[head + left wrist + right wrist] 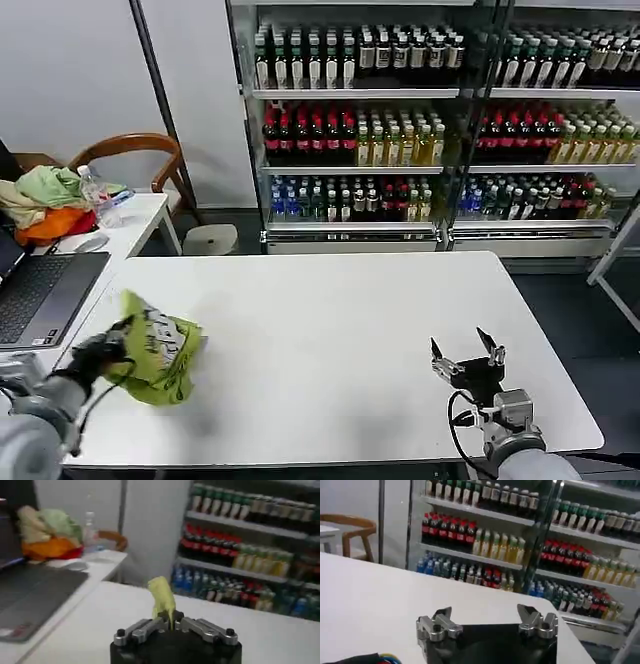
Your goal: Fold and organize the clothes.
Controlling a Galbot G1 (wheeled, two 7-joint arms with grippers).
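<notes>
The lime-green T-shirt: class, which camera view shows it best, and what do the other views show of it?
The head view. There the whole bunched T-shirt hangs from the left gripper over the table's left edge, pale print visible. The left wrist view gives a pinched fold standing between the shut fingers. The right wrist view looks across bare table toward the shelves.

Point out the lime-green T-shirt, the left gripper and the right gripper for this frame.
lime-green T-shirt (160,348): head view, middle of the bunched cloth.
left gripper (172,622): left wrist view, between its fingertips, shut on the shirt.
right gripper (467,352): head view, between its open fingertips.
</notes>
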